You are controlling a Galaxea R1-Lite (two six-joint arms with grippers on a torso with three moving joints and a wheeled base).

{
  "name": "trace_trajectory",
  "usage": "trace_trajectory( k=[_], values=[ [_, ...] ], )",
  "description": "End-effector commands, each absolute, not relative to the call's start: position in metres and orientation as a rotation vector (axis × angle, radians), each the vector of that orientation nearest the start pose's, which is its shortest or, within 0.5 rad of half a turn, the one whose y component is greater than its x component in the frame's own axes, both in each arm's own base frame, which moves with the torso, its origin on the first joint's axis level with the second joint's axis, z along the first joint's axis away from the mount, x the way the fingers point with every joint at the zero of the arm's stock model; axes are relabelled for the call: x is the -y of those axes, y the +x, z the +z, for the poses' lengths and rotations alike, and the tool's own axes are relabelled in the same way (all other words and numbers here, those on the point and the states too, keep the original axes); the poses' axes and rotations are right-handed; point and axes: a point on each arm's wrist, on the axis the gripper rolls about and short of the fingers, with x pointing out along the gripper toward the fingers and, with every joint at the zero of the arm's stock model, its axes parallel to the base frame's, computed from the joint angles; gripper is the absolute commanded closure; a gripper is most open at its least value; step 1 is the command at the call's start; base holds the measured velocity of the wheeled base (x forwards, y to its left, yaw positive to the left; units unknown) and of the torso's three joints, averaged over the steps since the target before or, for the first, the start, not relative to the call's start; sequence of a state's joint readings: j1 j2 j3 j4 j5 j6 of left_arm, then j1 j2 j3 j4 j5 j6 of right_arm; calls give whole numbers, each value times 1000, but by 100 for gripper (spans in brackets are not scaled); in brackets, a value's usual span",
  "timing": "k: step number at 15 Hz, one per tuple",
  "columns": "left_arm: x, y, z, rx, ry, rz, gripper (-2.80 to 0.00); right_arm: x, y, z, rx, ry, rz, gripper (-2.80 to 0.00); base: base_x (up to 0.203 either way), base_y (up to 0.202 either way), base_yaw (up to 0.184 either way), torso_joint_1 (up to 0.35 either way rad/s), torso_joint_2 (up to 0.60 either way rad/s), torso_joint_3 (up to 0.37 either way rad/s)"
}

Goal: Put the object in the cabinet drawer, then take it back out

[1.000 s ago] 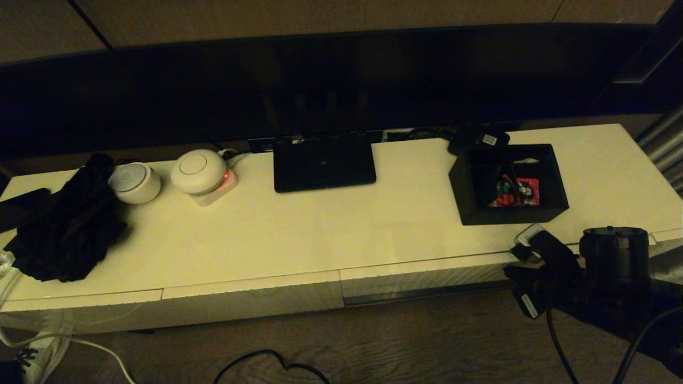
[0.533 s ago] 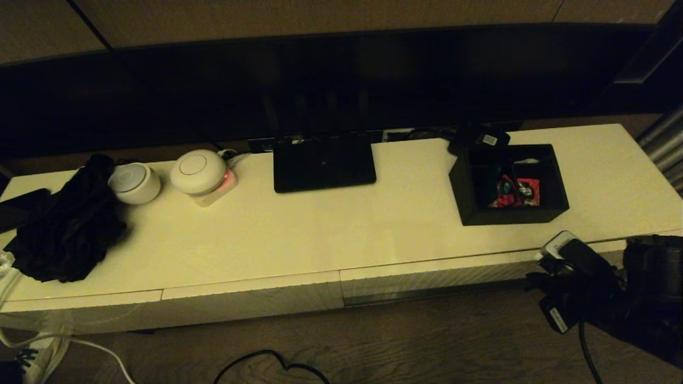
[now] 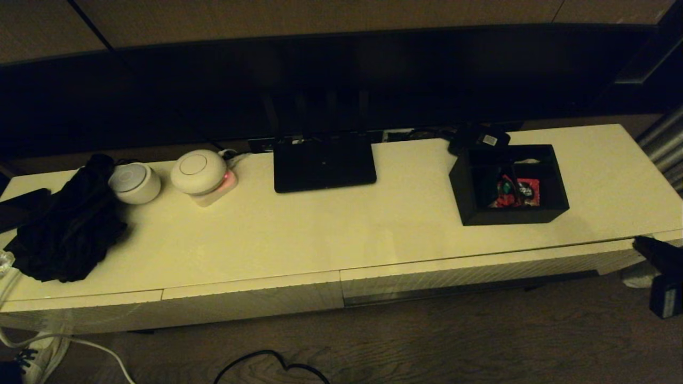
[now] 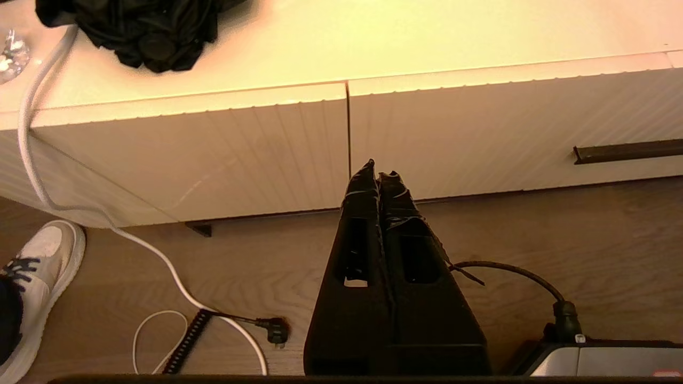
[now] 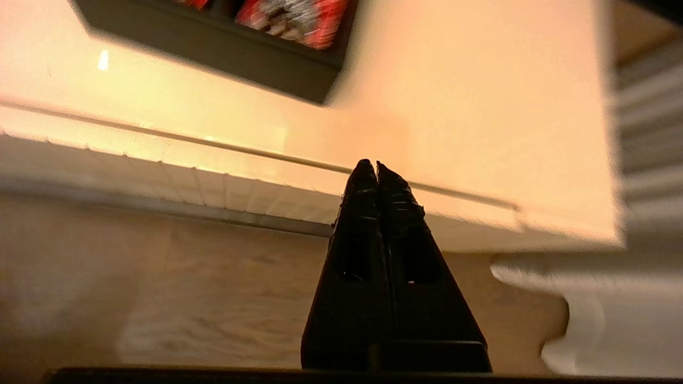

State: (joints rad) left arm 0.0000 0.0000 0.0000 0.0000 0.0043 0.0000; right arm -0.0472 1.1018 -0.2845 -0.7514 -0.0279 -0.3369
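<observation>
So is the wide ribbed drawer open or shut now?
Shut: the drawer front sits flush under the cabinet top, no interior showing. The black box sits on top.

I see the black rectangular box resting flat on the cream cabinet top, toward the right of my head view, open side up. Inner dividers split it into compartments, and red packets lie in the two at the front. Below, along the cabinet's front edge, the widest drawer runs from centre frame to the right, its finely ribbed cream front pushed in.
</observation>
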Motion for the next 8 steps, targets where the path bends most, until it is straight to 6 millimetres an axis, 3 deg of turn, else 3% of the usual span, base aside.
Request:
trace_trajectory(
  k=[1,4,8],
  values=[
    [0,-23,75,-3,0,4,0,7,87,191,75,-273,-116,0,0,0,0,0,0,0],
    [0,-23,75,-3,0,4,0,4,40,175,87,-176,-117,0,0,0,0,0,0,0],
    [0,-23,75,-3,0,5,0,0,-10,135,6,-74,-74,0,0,0,0,0,0,0]
  ],
)
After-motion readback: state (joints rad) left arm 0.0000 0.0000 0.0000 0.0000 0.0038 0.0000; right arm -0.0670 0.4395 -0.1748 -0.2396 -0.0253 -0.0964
